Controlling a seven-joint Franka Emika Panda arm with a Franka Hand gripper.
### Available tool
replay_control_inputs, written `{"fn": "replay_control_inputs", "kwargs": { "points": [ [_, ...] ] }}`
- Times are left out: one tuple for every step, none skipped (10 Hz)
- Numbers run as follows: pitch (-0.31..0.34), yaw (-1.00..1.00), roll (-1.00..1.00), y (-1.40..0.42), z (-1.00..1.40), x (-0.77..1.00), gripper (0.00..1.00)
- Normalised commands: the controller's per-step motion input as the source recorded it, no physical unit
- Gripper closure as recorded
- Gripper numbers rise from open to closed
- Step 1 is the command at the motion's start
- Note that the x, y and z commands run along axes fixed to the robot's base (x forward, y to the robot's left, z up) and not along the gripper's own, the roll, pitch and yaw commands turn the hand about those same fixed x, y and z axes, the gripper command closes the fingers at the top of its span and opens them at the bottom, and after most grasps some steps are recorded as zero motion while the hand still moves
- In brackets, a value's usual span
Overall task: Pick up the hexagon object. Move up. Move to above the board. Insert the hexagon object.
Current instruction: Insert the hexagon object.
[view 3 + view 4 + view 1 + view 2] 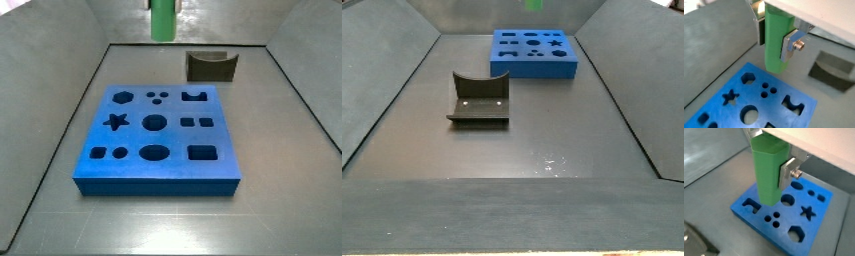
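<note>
My gripper (774, 37) is shut on the hexagon object (774, 47), a light green tall peg that hangs upright between the silver fingers (789, 45). The same grip shows in a wrist view (769, 163) with the peg (767, 178) filling the gap. The peg hangs well above the blue board (724, 112), its lower end near the board's far part. The hexagon cutout (747, 77) lies open below, and shows in a side view (123, 97). In a side view only the peg (163, 18) shows at the frame's upper edge; the board (221, 175) lies mid-tray.
The dark fixture (210, 66) stands on the grey floor behind the board, and is nearer the camera in a side view (478, 100), where the board (569, 68) lies beyond it. Sloping grey tray walls (74, 110) enclose the floor.
</note>
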Motion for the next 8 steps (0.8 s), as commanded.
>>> {"fn": "replay_control_inputs", "kwargs": {
  "points": [
    [0.000,-1.00,0.00,0.00,-0.59,0.00,1.00],
    [0.000,-1.00,0.00,0.00,-0.60,0.00,1.00],
    [0.000,-1.00,0.00,0.00,-0.63,0.00,1.00],
    [0.000,-0.96,0.00,0.00,-0.66,-0.15,1.00],
    [-0.014,-0.28,-0.01,0.00,-0.26,0.00,1.00],
    [0.029,0.00,0.00,0.00,0.00,0.00,1.00],
    [0.057,-0.39,0.00,0.05,-0.39,0.00,1.00],
    [0.000,-1.00,0.00,0.00,-0.49,0.00,1.00]
  ]
}}
